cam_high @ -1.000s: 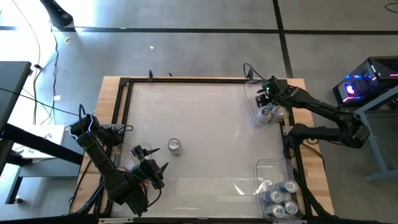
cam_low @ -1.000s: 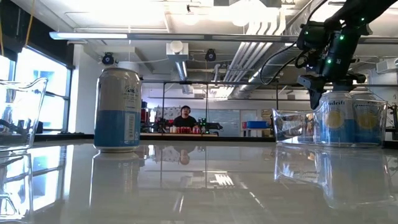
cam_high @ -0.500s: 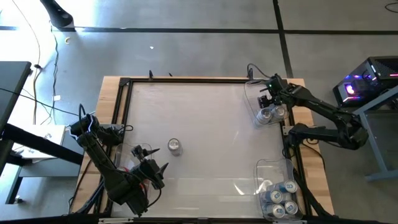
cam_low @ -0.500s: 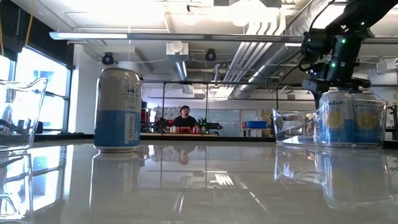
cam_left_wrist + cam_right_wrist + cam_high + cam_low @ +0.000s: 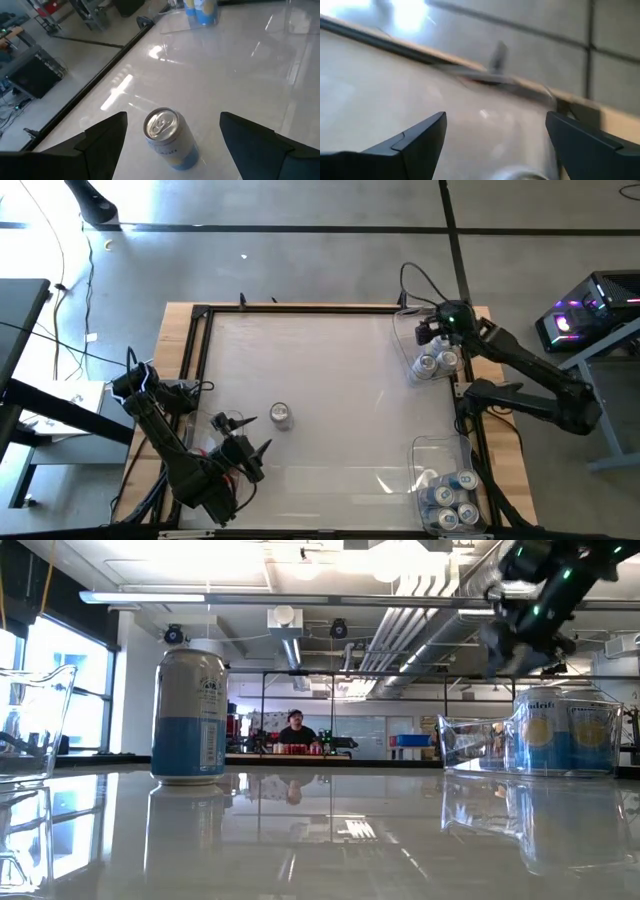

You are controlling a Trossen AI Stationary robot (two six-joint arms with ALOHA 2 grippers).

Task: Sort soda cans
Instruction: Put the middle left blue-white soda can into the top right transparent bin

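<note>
the soda cans are what i'm sorting, and one lone can [image 5: 170, 137] stands upright right in front of my left claw [image 5: 172, 145]. that claw is spread wide and holds nothing, with the can just ahead of the gap between its fingers [image 5: 102, 137], not touching either. my right claw [image 5: 428, 332] is also wide and empty, raised above the far bin [image 5: 405, 345] on the right side of the counter [image 5: 330, 380], where three cans [image 5: 436, 362] sit close together. moving outward, the near bin [image 5: 430, 450] at the right corner holds a cluster of blue-and-silver cans [image 5: 452, 498]. another clear bin [image 5: 30, 720] shows at the edge of the low view.

the lone can looks stiff but thin-walled, so i judge a hard squeeze could dent it. whether it is full or empty i can't tell. its smooth round side and the glossy counter suggest it may slide or tip if nudged off-centre. i'd take it across the middle of the body, fingers square on opposite sides, below the silver rim.
</note>
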